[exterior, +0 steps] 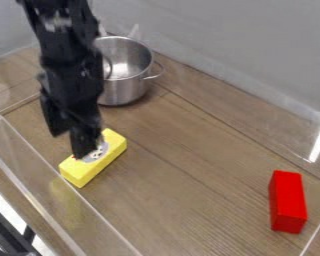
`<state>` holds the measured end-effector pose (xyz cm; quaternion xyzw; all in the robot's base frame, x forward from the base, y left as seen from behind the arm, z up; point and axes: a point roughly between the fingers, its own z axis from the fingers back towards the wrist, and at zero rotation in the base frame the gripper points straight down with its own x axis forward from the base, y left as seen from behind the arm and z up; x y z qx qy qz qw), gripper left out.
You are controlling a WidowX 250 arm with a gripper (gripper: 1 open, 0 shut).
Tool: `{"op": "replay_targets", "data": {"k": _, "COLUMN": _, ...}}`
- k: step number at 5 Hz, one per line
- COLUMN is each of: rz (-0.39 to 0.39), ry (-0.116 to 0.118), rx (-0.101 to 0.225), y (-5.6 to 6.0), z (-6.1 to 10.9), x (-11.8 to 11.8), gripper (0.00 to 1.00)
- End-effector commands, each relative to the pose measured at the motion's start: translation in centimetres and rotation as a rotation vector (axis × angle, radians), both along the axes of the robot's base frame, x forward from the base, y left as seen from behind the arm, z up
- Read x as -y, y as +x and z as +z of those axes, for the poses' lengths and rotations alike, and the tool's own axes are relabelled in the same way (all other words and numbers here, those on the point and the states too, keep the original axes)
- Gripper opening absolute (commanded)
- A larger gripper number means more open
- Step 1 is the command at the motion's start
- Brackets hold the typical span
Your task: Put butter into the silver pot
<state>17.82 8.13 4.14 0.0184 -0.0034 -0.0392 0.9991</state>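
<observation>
The pincer (79, 143) is blurred, pointing down over the far end of the yellow butter (93, 160), with its fingers hiding part of the block's label. How far it is open I cannot tell, nor whether its fingers touch the butter. The dark arm (65, 60) comes down from the top of the view.

The butter lies flat on the wooden surface (190, 170), set at a slant, its near end showing plain yellow. Beyond it, toward the back wall (236, 50), the silver pot (123, 72) stands upright on the surface, apart from the butter and partly hidden behind the arm. The pot's open top faces up, and a small handle shows on its right side in the view.

Well apart from both, near the right edge of the view, the red block (287, 202) lies on the same surface.
</observation>
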Motion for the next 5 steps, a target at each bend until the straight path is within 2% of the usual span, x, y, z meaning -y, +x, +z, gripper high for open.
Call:
{"op": "replay_targets", "data": {"k": 1, "rz": -0.087, "ry": 0.014, "rx": 0.034, "y": 0.3, "z": -0.9, "x": 0.6, "gripper": 1.0}}
{"op": "replay_targets", "data": {"k": 2, "rz": -0.159, "ry": 0.01, "rx": 0.053, "y": 0.6, "z": -1.3, "x": 0.6, "gripper": 1.0}}
{"op": "replay_targets", "data": {"k": 5, "rz": -0.145, "ry": 0.005, "rx": 0.084, "y": -0.1, "z": -2.7, "x": 0.2, "gripper": 1.0}}
